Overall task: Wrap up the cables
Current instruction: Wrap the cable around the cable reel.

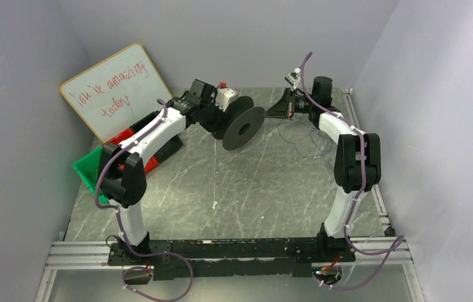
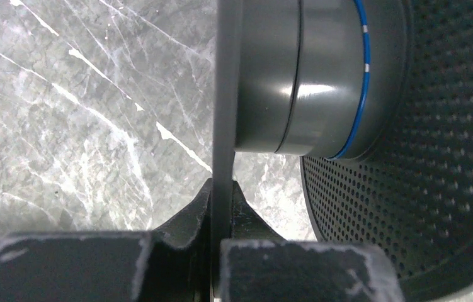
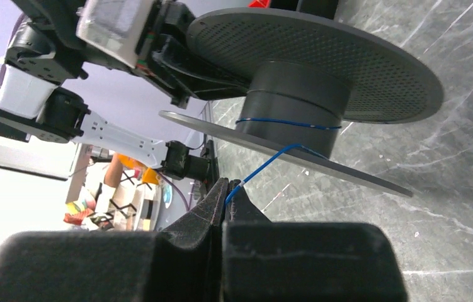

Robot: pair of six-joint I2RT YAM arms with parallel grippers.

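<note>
A dark grey spool with two perforated flanges is held off the table at the back middle. My left gripper is shut on the edge of one flange, seen edge-on between its fingertips. The thin blue wire runs about one turn round the spool's hub. My right gripper is shut on the blue wire just right of the spool, at its tips. A loose straggling strand of the wire trails on the table under the right arm.
A whiteboard leans on the left wall. A green bin and a red object lie below it by the left arm. Pale grey walls close in on both sides; a metal rail runs along the table's right edge.
</note>
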